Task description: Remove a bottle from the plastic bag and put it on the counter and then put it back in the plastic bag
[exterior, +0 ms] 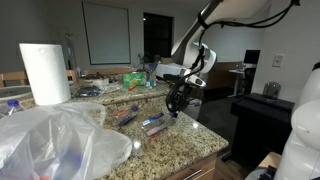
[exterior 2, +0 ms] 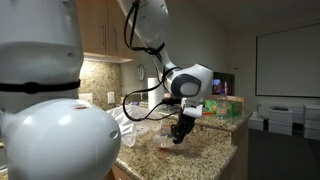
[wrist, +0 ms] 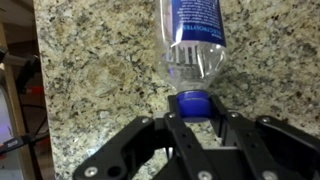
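Note:
In the wrist view the clear bottle (wrist: 195, 40) with a blue-and-white label and a blue cap sits between my fingers. My gripper (wrist: 192, 110) is shut on the cap, over the speckled granite counter (wrist: 90, 70). In both exterior views my gripper (exterior: 177, 103) (exterior 2: 180, 133) points down, low over the counter (exterior: 190, 142), near its far end. The bottle is small but visible there. The large crinkled plastic bag (exterior: 55, 140) lies at the near end of the counter, well away from the gripper. Coloured items show faintly through it.
A white paper towel roll (exterior: 45, 72) stands behind the bag. Small coloured items (exterior: 125, 117) (exterior: 152, 124) lie on the counter between bag and gripper. Boxes and clutter (exterior: 135, 77) sit on the back counter. The counter's rounded edge (exterior: 222, 150) is close beyond the gripper.

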Robot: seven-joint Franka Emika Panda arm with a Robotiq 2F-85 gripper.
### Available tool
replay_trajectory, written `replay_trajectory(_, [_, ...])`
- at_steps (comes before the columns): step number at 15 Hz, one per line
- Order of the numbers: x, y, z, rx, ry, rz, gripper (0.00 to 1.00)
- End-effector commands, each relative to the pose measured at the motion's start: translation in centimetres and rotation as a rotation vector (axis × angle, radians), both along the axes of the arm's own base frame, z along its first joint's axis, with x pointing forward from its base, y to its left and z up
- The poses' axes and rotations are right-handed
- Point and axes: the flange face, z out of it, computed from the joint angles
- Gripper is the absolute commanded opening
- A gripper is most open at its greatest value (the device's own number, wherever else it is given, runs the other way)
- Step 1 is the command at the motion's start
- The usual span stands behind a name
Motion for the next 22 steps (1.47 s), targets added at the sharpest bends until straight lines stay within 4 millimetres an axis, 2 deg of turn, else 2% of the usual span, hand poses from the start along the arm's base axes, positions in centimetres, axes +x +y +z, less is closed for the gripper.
replay_trajectory(1, [-2.5, -0.3, 0.0, 0.022, -0.021, -0.069, 0.09])
replay_trajectory(5, [-3.3, -0.5, 0.2, 0.018, -0.082, -0.126, 0.09])
replay_trajectory(8, [-3.0, -0.3, -0.1, 0.017, -0.122, -0.168, 0.09])
replay_trajectory(12, [-2.2, 1.1, -1.4, 0.053, -0.156, -0.185, 0.09])
replay_trajectory(16, [-2.3, 2.4, -3.2, 0.101, -0.155, -0.148, 0.09])
replay_trajectory(22, [-2.6, 2.8, -5.6, 0.109, -0.131, -0.100, 0.09])
